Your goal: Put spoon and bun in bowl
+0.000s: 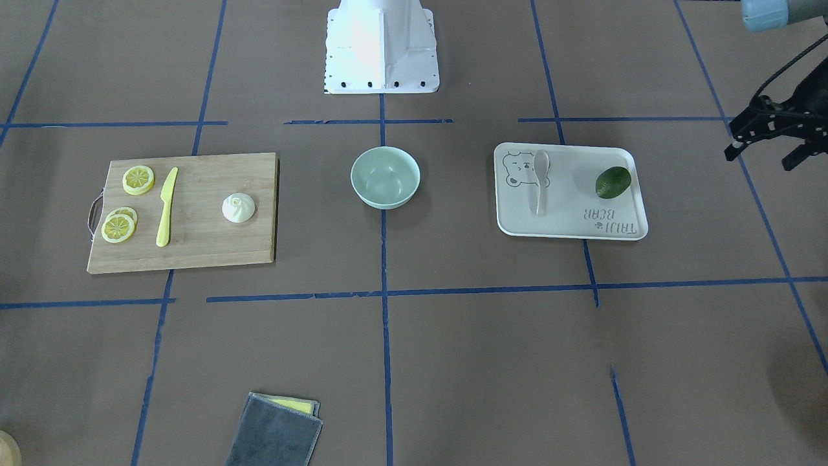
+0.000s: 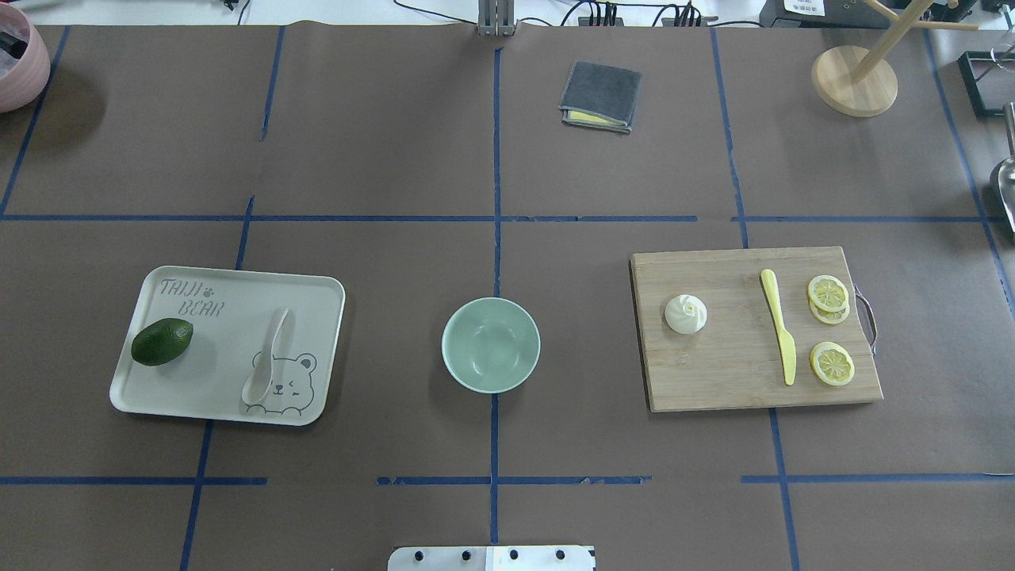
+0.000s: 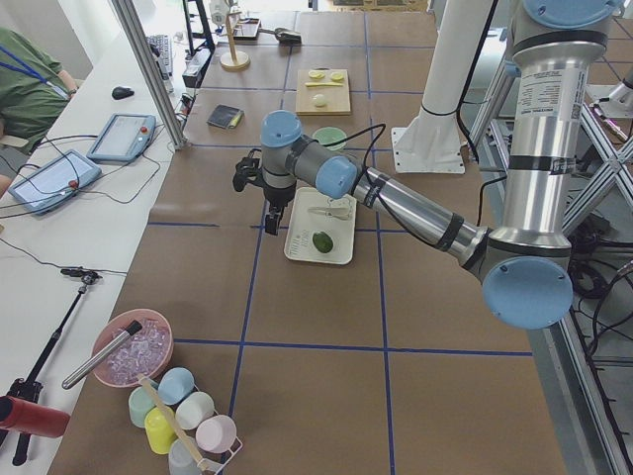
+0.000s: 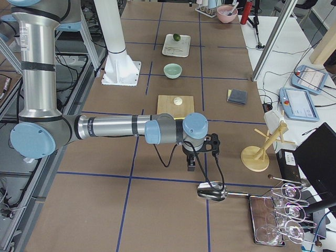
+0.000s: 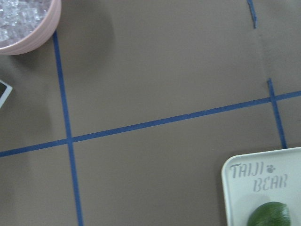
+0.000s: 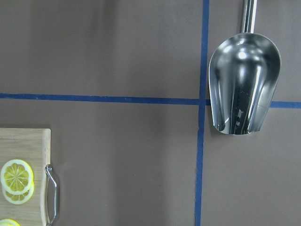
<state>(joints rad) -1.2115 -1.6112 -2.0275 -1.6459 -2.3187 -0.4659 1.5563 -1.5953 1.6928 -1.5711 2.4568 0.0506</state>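
Note:
The cream spoon lies on the bear tray at the table's left, beside a green avocado. The white bun sits on the wooden cutting board at the right. The empty mint-green bowl stands in the middle between them. My left gripper hovers beyond the tray's outer end, empty, its fingers spread apart. My right gripper shows only in the exterior right view, hovering past the board's outer end; it is open.
A yellow plastic knife and lemon slices lie on the board. A folded grey cloth lies at the far middle. A metal scoop, a wooden rack and a pink ice bowl stand at the table's ends.

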